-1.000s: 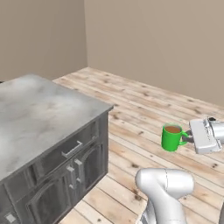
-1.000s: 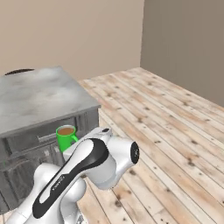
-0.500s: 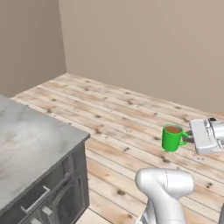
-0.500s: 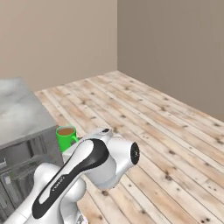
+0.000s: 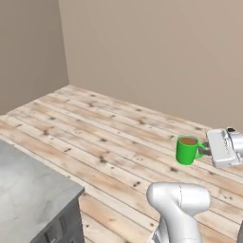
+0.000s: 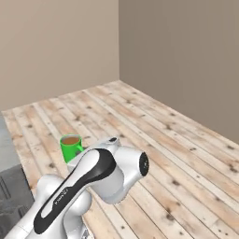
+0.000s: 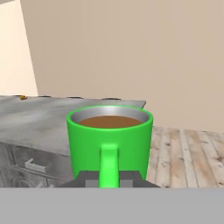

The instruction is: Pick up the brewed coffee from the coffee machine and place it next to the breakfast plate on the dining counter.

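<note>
Green mug in hand, riding with the base as it turns.

The brewed coffee point(image 5: 188, 149) hangs upright in the air over the plank floor point(image 5: 118, 133), brown liquid level just below its brim, its handle pinched between the shut fingers of the gripper point(image 7: 109, 177). Relative to the arm the mug has not moved over the last second; the whole backdrop has swept sideways instead, the grey counter point(image 5: 33, 194) sliding out toward the lower left and bare walls taking its place, so the base is driving or turning. The carry is under way; in the hand view a long grey countertop point(image 7: 48, 116), possibly the dining counter, lies ahead behind the mug.
</note>
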